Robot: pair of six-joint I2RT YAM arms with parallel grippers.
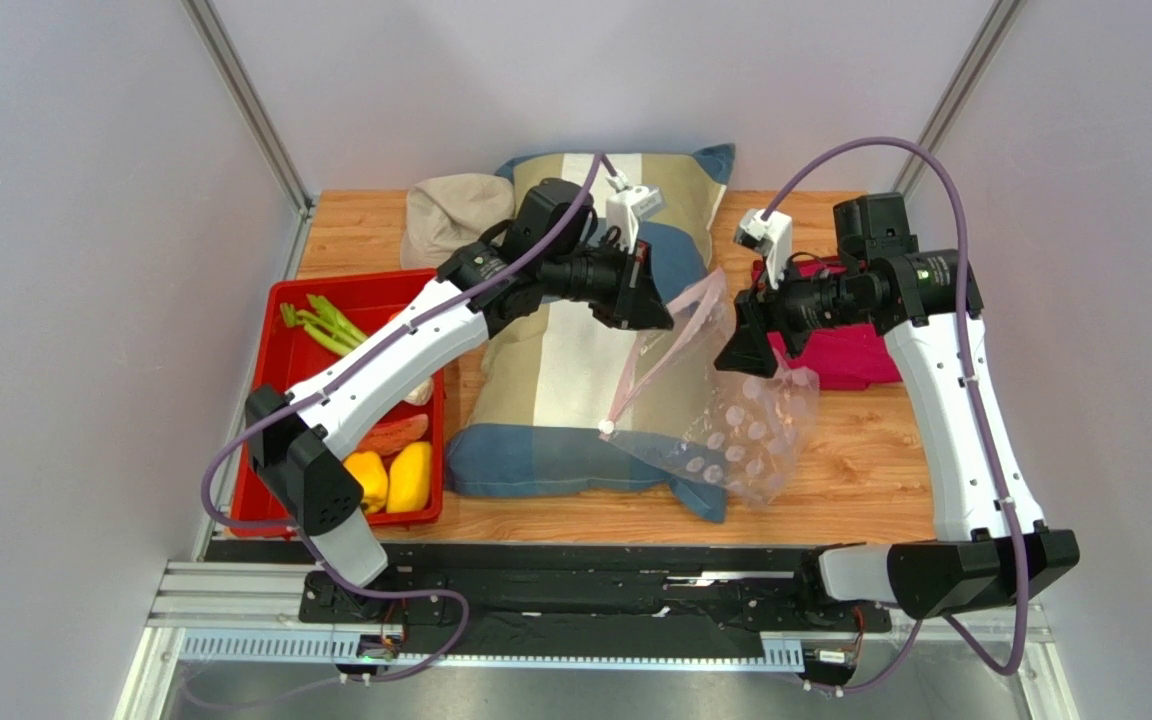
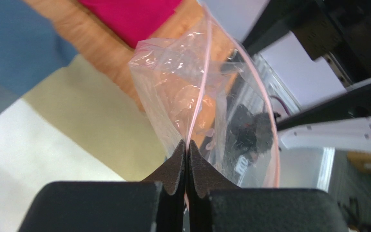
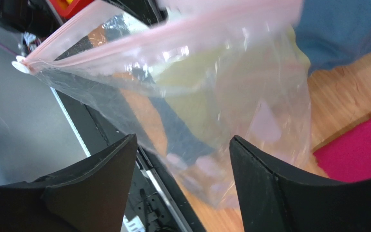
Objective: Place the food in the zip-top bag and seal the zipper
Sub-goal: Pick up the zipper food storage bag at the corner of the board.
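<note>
Left wrist view has the left pincer [image 2: 187, 151] clamped tight on the pink zipper [image 2: 199, 96] of the zip-top bag [image 2: 168, 77], which is held up over the pillow [image 1: 567, 375] and worktop [image 1: 868, 465], with the right pincer [image 3: 183, 140] spread wide just beside it and the food [image 1: 387, 477] sitting in the red tray [image 1: 330, 290].

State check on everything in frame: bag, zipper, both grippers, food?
zip-top bag: held up by one edge, no food visible inside.
zipper: unsealed, its two pink strips apart.
left gripper: jaws shut on the bag's mouth edge.
right gripper: jaws open, bag in front of them, not gripped.
food: lying in the red tray, outside the bag.
</note>
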